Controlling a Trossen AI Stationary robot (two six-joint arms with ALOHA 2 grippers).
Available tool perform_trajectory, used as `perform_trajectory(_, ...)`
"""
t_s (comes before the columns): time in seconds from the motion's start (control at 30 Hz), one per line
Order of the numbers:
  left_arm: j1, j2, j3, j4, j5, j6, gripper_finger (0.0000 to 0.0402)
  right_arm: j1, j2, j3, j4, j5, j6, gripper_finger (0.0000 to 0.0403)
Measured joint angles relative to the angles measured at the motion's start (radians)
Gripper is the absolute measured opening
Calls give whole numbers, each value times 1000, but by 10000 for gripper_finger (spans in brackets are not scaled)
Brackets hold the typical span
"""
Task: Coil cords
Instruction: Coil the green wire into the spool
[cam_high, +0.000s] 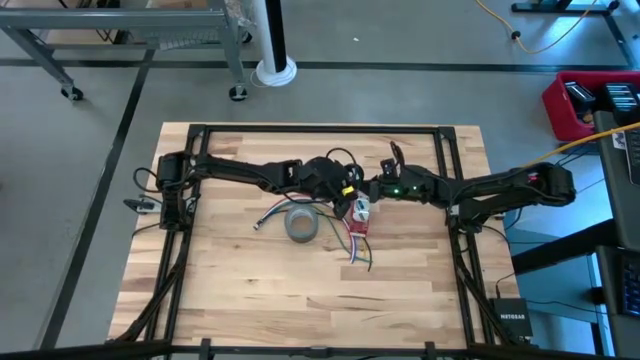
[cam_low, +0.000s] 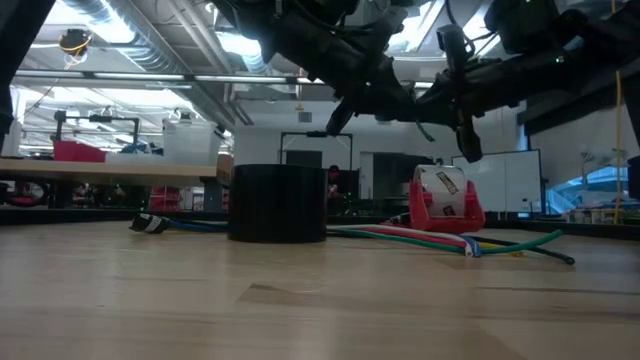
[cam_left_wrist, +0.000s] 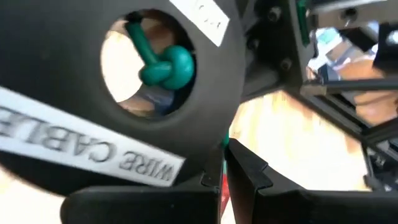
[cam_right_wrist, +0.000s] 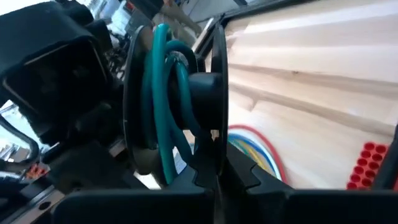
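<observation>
The two hands meet at the centre of the high view, where their tips are hard to make out. Between them hangs a black spool wound with green cord, raised above the tabletop. The right hand is closed on the spool's rim; the left hand pinches the green cord, almost shut. Loose coloured wires lie below, beside the grey tape roll.

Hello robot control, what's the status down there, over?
Left gripper and right gripper meet above table centre; right clamped on black spool's flange. Green cord wound on spool. Grey tape roll, coloured wires lie beneath.
</observation>
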Motion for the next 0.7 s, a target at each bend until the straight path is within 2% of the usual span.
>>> perform_trajectory(0.33, -15, -1, 0, -63, 1, 109, 0, 1, -103, 0, -211, -48, -3, 3)
perform_trajectory(0.7, -15, -1, 0, -67, 14, 141, 9, 0, -171, 0, -306, -144, -3, 3)
